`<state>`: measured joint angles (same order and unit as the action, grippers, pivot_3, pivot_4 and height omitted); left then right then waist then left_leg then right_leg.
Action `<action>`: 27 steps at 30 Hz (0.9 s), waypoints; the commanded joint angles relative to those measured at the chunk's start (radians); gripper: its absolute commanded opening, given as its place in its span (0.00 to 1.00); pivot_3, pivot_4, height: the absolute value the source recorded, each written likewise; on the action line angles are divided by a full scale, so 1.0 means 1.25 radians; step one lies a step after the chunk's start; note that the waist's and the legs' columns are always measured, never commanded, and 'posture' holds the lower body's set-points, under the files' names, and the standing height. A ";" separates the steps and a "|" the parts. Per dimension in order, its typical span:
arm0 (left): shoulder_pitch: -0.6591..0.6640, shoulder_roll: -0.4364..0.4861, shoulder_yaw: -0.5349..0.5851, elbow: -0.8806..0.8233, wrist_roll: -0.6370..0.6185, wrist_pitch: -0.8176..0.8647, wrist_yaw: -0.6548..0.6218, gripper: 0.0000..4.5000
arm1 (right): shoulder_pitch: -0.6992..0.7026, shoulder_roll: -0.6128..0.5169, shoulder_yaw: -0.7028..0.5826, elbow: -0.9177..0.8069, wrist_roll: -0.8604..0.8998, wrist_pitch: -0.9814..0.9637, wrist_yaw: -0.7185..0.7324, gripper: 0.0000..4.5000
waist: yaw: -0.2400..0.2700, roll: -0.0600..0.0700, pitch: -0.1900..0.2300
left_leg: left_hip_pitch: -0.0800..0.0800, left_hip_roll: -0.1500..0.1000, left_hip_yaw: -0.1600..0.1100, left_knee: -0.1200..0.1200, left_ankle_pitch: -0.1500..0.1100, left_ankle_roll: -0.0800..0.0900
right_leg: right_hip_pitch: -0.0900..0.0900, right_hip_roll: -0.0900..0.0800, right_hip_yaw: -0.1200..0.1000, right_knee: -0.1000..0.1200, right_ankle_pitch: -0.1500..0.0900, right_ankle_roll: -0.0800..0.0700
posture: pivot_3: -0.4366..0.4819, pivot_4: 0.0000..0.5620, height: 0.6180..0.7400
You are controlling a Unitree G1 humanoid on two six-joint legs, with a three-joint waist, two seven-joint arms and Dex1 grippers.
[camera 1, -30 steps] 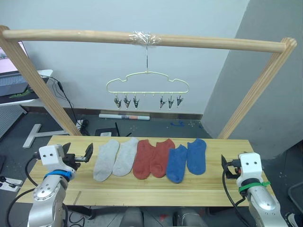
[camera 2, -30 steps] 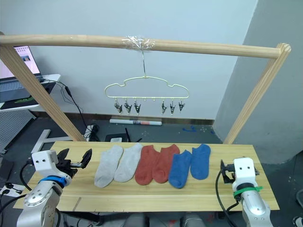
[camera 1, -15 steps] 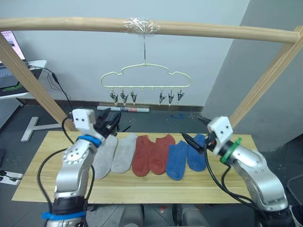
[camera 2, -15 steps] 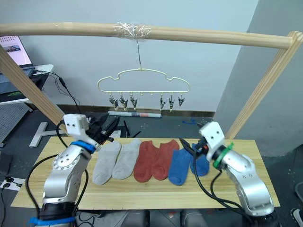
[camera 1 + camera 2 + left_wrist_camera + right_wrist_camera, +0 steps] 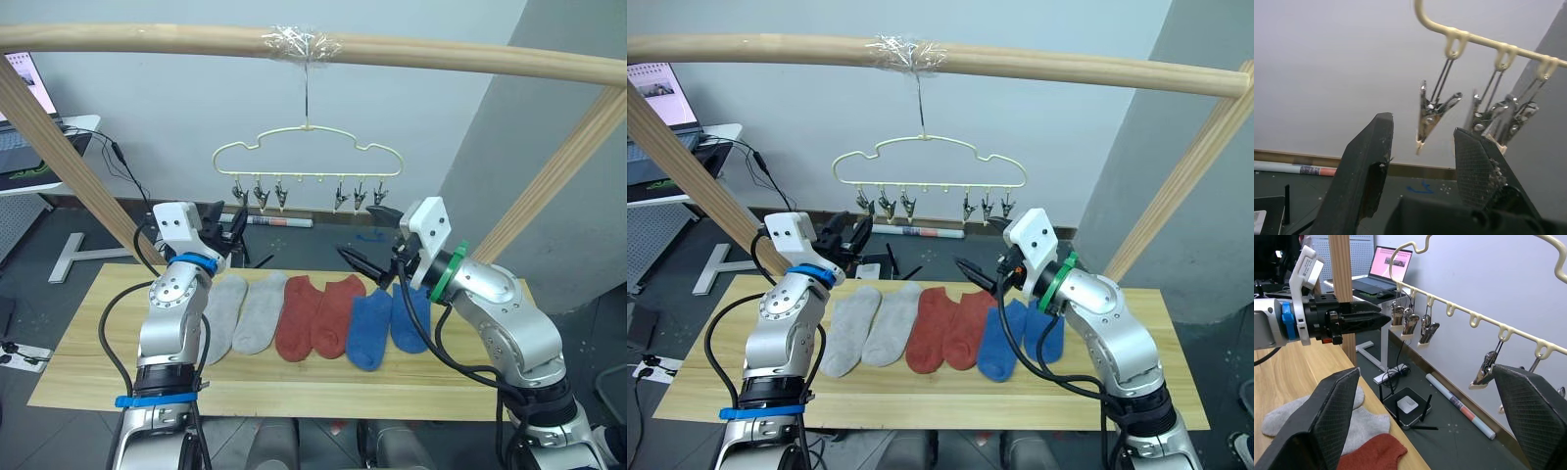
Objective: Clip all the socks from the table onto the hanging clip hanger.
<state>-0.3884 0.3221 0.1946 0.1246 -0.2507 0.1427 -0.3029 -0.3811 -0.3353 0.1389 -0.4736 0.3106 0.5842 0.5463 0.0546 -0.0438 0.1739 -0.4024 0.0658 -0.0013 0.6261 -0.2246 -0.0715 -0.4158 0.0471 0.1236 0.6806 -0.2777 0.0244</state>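
Six socks lie in a row on the table (image 5: 78, 362): two grey socks (image 5: 243, 311), two rust red socks (image 5: 315, 315) and two blue socks (image 5: 390, 321). The pale yellow clip hanger (image 5: 307, 149) hangs from the pole above them, its dark clips (image 5: 261, 194) bare. My left gripper (image 5: 233, 223) is raised above the grey socks, open and empty, and the leftmost clip (image 5: 1431, 113) shows between its fingers. Over the red and blue socks my right gripper (image 5: 364, 240) stands wide open and empty, below the right-hand clips (image 5: 359, 195). The right wrist view also shows the left gripper (image 5: 1352, 320).
A round wooden pole frame (image 5: 147, 39) spans the table, with slanted legs (image 5: 69, 157) at both ends. Behind the table, a laptop (image 5: 1386, 265) sits on a side desk. On the floor lie a black box (image 5: 1409, 405) and a white tube (image 5: 279, 221).
Both arms have risen from the table's ends and swung inward toward the hanger. They now sit higher and closer to the clips than half a second ago. The camera has shifted too.
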 commanded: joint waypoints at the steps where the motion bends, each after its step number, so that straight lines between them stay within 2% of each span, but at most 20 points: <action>1: -0.037 -0.004 0.003 0.005 0.004 -0.029 0.002 0.50 | -0.021 0.008 -0.018 -0.032 0.029 0.019 -0.011 1.00 | 0.000 0.000 0.001 | 0.000 0.000 0.000 0.000 0.000 0.000 | 0.000 0.000 0.000 0.000 0.000 0.000 | 0.68 0.35 1.00; 14: -0.120 -0.016 -0.001 0.078 0.003 -0.056 -0.008 0.50 | -0.040 0.004 -0.018 -0.072 0.054 0.056 -0.031 1.00 | -0.002 0.000 0.001 | 0.000 0.000 -0.001 0.001 0.000 0.000 | 0.001 0.000 -0.001 0.000 0.000 0.001 | 0.67 0.32 1.00; 27: -0.119 -0.006 0.001 0.081 0.012 -0.059 -0.006 0.50 | -0.033 0.000 -0.021 -0.080 0.068 0.061 -0.044 1.00 | -0.003 0.000 0.001 | 0.000 0.000 -0.002 0.001 0.000 0.000 | 0.001 0.000 -0.001 0.000 0.000 0.001 | 0.67 0.32 1.00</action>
<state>-0.5253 0.3011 0.1860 0.2416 -0.2453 0.0960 -0.3154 -0.4129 -0.3332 0.1362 -0.5289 0.3768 0.6662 0.4952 0.0506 -0.0436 0.1750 -0.4025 0.0657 -0.0034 0.6273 -0.2246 -0.0715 -0.4146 0.0471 0.1220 0.6804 -0.2771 0.0256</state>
